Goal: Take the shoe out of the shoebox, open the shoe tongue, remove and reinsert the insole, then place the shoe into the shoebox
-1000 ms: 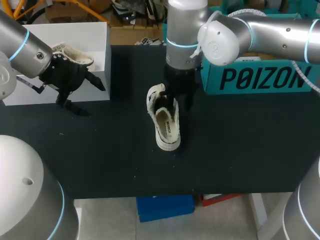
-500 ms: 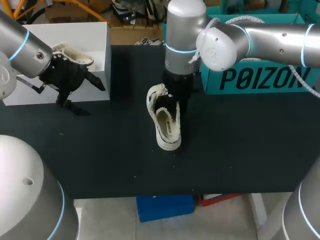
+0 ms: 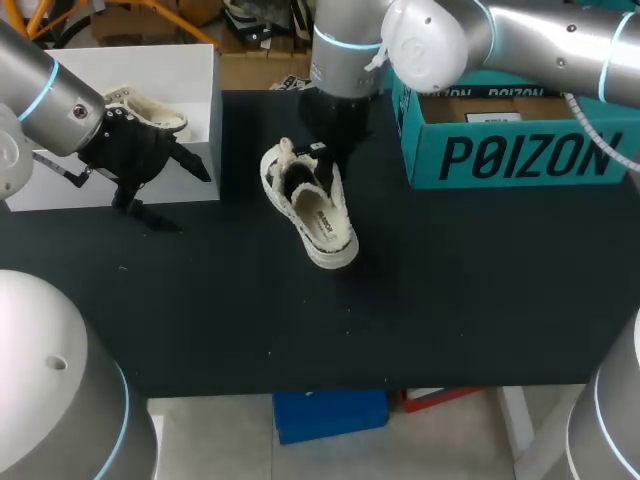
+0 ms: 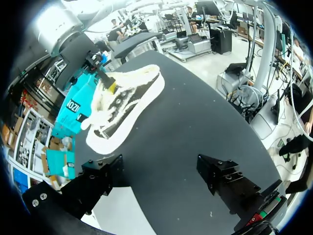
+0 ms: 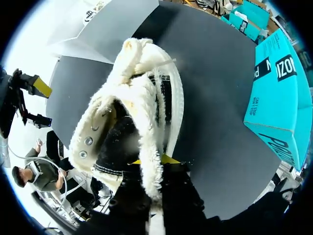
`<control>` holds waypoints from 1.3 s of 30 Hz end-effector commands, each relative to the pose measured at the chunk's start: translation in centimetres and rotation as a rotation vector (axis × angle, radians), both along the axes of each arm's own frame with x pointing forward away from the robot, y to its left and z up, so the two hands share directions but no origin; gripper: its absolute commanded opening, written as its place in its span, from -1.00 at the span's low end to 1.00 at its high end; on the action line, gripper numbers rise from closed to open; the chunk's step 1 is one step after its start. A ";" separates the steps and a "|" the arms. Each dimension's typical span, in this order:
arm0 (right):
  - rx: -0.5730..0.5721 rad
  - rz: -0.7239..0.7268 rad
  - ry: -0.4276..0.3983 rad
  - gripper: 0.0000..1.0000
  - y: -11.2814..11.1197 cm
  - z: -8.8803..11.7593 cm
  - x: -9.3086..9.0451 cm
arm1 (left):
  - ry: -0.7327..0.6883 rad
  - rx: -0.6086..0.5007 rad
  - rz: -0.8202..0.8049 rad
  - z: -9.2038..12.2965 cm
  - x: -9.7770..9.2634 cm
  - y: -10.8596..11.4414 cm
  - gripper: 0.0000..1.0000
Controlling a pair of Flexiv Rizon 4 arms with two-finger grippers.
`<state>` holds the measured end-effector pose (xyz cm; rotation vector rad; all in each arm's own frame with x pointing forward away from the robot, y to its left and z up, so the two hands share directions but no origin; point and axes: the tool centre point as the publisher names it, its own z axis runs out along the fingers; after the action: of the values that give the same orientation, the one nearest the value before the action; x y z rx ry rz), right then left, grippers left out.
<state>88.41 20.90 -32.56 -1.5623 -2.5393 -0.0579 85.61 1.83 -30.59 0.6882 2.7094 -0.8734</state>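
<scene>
Shoe (image 3: 310, 205) lifted off table (image 3: 480, 280) between the two boxes | right jaws clenched on the shoe's fleecy upper edge | teal shoebox (image 3: 520, 155) at right rear, open, brown inside showing | white box (image 3: 205, 90) at left rear holds second shoe (image 3: 150, 112) | left jaws released, hovering just beside white box

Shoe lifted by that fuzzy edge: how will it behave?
The shoe likely tilts and swings: the right gripper pinches only its fleecy edge, off-centre. That fleece looks soft, so it may flex or slip in the grip. The white sole looks thick, probably stiff.
</scene>
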 end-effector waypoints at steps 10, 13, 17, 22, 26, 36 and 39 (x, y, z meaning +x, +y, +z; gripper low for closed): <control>0.011 0.064 0.006 -1.00 -1.3 4.8 0.5 | -0.005 -0.001 0.000 -0.1 -0.1 0.1 1.00; 0.024 0.143 0.022 -1.00 -1.5 6.5 0.7 | -0.005 -0.001 0.000 -0.1 -0.1 0.1 1.00; 0.033 0.301 0.058 -1.00 -2.3 9.0 1.2 | -0.005 -0.001 0.000 -0.1 -0.1 0.1 1.00; 0.052 0.511 0.084 -1.00 -3.7 11.7 2.7 | -0.005 -0.001 0.000 -0.1 -0.1 0.1 1.00; 0.108 0.661 0.102 -1.00 -4.4 13.2 4.1 | -0.005 -0.001 0.000 -0.1 -0.1 0.1 1.00; 0.153 0.872 0.150 -1.00 -6.4 16.1 6.3 | -0.005 -0.001 0.000 -0.1 -0.1 0.1 1.00; 0.149 0.890 0.179 -1.00 -6.9 16.4 6.5 | -0.005 -0.001 0.000 -0.1 -0.1 0.1 1.00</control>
<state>93.68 13.81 -17.08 -0.2965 -2.7816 -0.0433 85.62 1.83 -30.59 0.6883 2.7094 -0.8735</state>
